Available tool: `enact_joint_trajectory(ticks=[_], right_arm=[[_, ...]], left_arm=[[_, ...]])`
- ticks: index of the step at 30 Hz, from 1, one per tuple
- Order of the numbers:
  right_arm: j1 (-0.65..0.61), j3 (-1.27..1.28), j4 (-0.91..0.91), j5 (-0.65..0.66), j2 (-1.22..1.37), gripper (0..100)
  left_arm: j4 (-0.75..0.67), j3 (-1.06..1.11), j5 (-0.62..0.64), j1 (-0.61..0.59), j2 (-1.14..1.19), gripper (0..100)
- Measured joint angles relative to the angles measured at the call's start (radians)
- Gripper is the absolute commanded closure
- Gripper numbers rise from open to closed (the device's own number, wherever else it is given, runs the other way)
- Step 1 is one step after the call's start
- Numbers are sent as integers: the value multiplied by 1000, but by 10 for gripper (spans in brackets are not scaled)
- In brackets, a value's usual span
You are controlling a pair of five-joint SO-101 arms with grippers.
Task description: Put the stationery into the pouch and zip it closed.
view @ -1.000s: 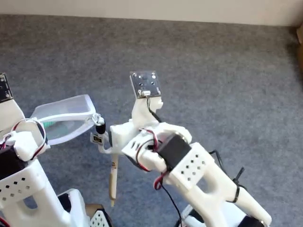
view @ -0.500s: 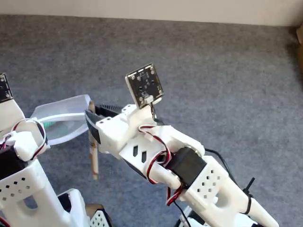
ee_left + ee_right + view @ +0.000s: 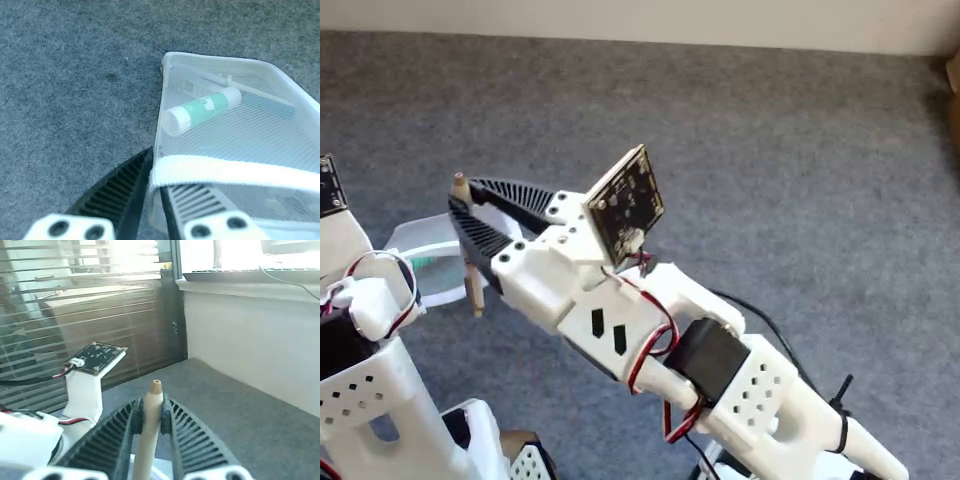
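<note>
As the right gripper, clamping a wooden pencil, has swung sideways, the mesh pouch pinched by the left gripper now lies beneath its tips, so insertion looks next.

Grey carpet covers the whole floor, with a pale wall along the far edge. Room also has brownish slatted blinds and a white sill under a window blasting daylight in.

The pouch is white see-through mesh; the tube inside it is green and white. The pencil is tan, the jaws ribbed black, the carpet speckled grey.
</note>
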Motion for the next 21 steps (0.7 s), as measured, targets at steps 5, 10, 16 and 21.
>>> enact_joint_trajectory(ticks=[5,10,16,21], right_arm=[[-28,0,-14,6,0,995],[-28,23,-100,8,0,995],[-28,157,-275,132,0,995],[-28,331,-531,276,0,995]], left_arm=[[-3,17,0,0,-2,989],[-3,17,0,-2,-2,989],[-3,17,0,-2,-2,989],[-3,17,0,0,-2,989]])
